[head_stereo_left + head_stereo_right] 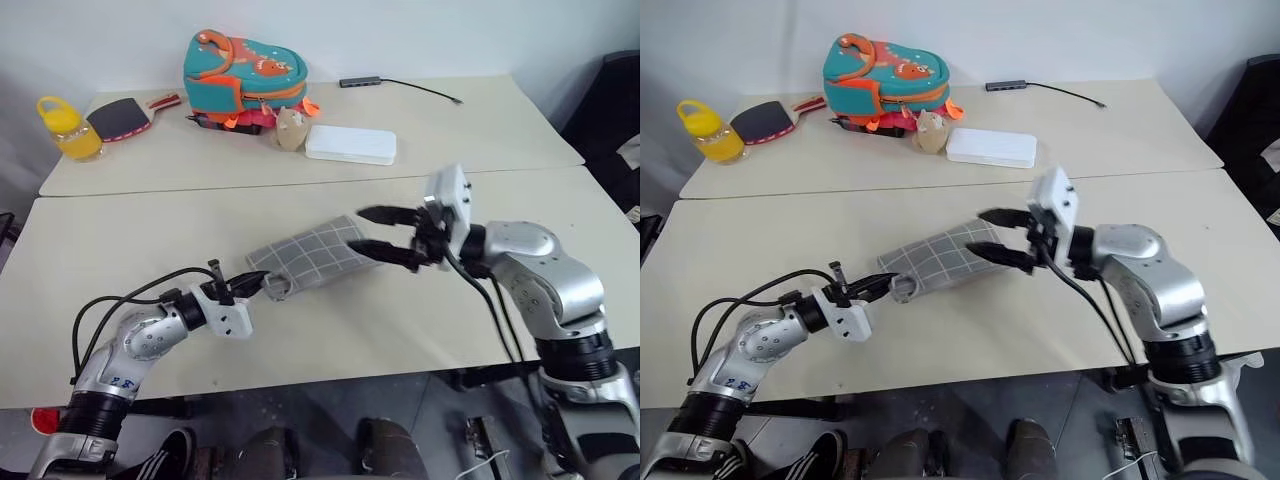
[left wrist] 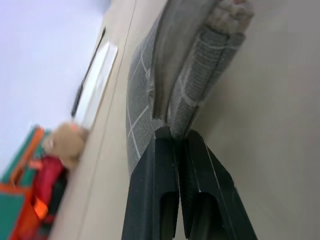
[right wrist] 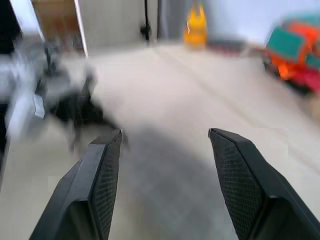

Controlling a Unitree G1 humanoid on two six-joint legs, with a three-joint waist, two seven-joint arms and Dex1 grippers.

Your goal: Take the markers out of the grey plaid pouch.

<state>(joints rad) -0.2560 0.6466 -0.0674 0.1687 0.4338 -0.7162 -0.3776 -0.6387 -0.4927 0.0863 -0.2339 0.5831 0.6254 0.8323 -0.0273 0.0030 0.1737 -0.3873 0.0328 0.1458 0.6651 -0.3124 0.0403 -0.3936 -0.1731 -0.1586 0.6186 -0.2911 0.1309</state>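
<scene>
The grey plaid pouch (image 1: 315, 255) lies flat in the middle of the near table, its length running from lower left to upper right. My left gripper (image 1: 262, 279) is shut on the pouch's near-left end, and the left wrist view shows the fabric (image 2: 145, 85) pinched between the black fingertips (image 2: 192, 142). My right gripper (image 1: 365, 230) hovers open at the pouch's far-right end, pointing left, its fingers side by side, nothing between them. In the right wrist view its fingers (image 3: 107, 165) stand wide apart over the table. The markers are hidden.
On the far table stand a teal-and-orange backpack (image 1: 245, 72), a small plush toy (image 1: 290, 128), a white flat box (image 1: 350, 144), a yellow bottle (image 1: 68, 128), a paddle (image 1: 120, 118) and a cable hub (image 1: 362, 81). A seam (image 1: 200, 192) divides the two tables.
</scene>
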